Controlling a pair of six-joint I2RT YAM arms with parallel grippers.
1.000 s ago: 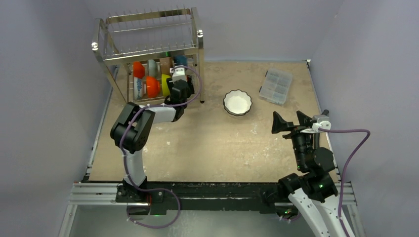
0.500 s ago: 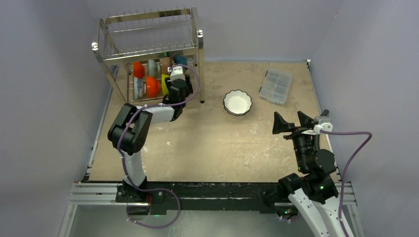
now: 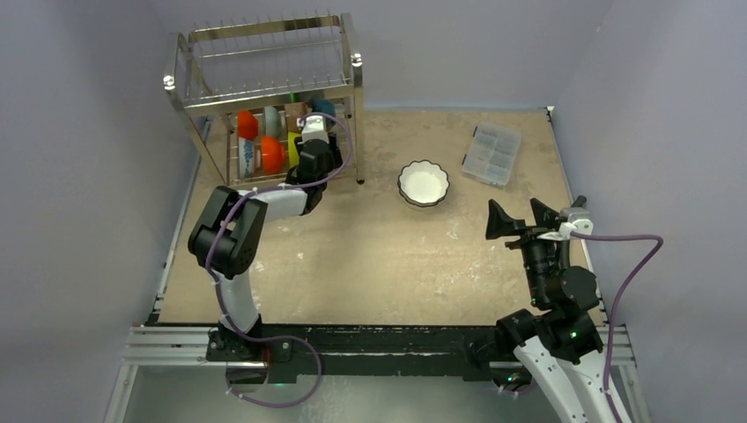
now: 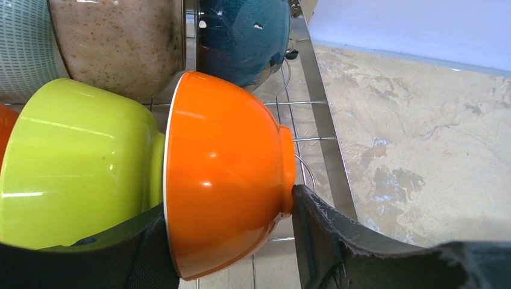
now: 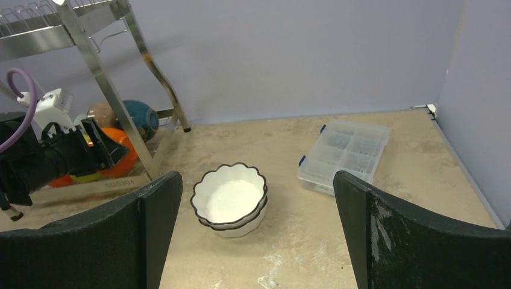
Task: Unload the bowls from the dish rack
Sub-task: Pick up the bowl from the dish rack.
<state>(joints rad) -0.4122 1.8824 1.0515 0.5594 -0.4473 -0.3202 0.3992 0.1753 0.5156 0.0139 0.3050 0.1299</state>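
Observation:
The steel dish rack (image 3: 264, 88) stands at the far left, with several bowls on edge in its lower tier. My left gripper (image 3: 310, 143) reaches into that tier and is shut on an orange bowl (image 4: 223, 168): one finger is behind its rim, the other finger (image 4: 337, 241) presses on its foot. A yellow-green bowl (image 4: 72, 162) sits beside it, with a tan speckled bowl (image 4: 120, 42) and a teal bowl (image 4: 241, 36) behind. Two stacked white scalloped bowls (image 3: 424, 182) sit on the table. My right gripper (image 3: 515, 216) is open and empty, hovering at the right.
A clear plastic compartment box (image 3: 491, 153) lies at the far right. The rack's front post (image 5: 138, 138) and wire prongs stand close around the left gripper. Walls close in the table at the back and on both sides.
My left gripper has closed a little further in the rack's lower tier. The right arm has barely moved.

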